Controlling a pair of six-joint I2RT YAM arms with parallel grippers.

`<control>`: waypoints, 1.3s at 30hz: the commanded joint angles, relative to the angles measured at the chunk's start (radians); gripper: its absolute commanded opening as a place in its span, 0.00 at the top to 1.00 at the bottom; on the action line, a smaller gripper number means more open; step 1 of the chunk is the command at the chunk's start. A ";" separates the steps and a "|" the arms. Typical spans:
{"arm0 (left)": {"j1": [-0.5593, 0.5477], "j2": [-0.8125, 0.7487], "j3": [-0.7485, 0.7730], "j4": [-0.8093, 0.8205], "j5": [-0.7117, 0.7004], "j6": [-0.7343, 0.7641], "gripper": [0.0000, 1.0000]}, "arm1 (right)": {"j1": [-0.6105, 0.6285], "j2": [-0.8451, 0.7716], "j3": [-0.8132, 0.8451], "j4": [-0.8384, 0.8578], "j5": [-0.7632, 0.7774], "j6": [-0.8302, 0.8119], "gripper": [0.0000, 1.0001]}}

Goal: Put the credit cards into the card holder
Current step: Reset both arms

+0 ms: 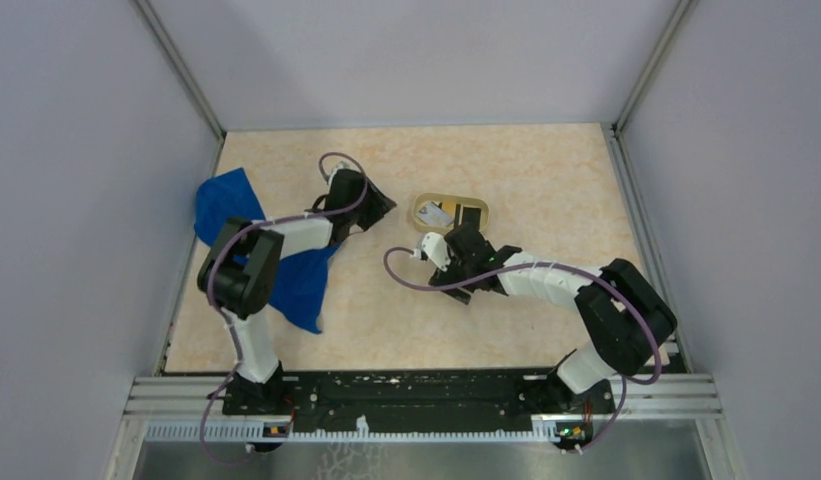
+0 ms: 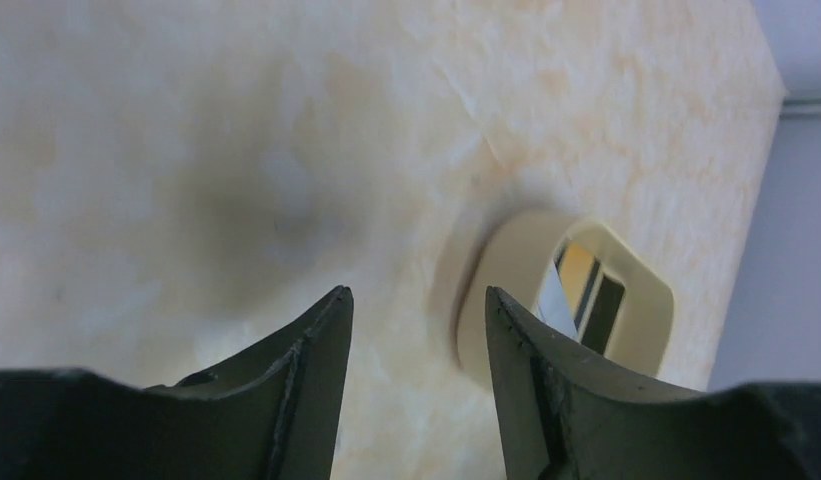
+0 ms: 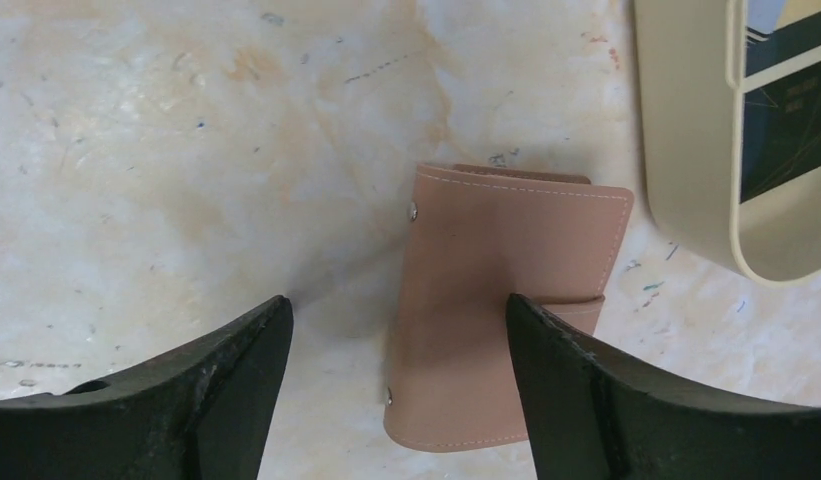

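The card holder (image 3: pixel 496 300) is a closed salmon sleeve lying flat on the table. My right gripper (image 3: pixel 396 300) hangs open just above it, its right finger over the holder's middle and its left finger over bare table. In the top view the right gripper (image 1: pixel 464 262) hides the holder. A white card (image 2: pixel 556 300) and a black card (image 2: pixel 601 310) lie in the oval tan tray (image 2: pixel 506 270). My left gripper (image 2: pixel 416 292) is open and empty, above the table to the left of the tray. It also shows in the top view (image 1: pixel 384 208).
The tan tray (image 1: pixel 449 197) sits mid-table just behind the right gripper, and its rim shows in the right wrist view (image 3: pixel 686 130). A blue cloth (image 1: pixel 226 205) lies at the left under the left arm. Grey walls enclose the table.
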 commanded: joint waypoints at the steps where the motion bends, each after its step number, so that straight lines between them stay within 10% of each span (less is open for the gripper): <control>1: 0.045 0.191 0.177 -0.171 -0.003 -0.062 0.46 | -0.068 0.012 0.020 -0.013 0.059 0.034 0.30; 11: 0.009 0.461 0.460 -0.212 0.322 -0.017 0.58 | -0.361 -0.094 -0.056 -0.007 0.007 -0.046 0.45; 39: -0.367 0.733 0.812 -0.167 0.262 -0.263 0.59 | -1.123 -0.202 0.013 -0.198 -0.398 -0.324 0.37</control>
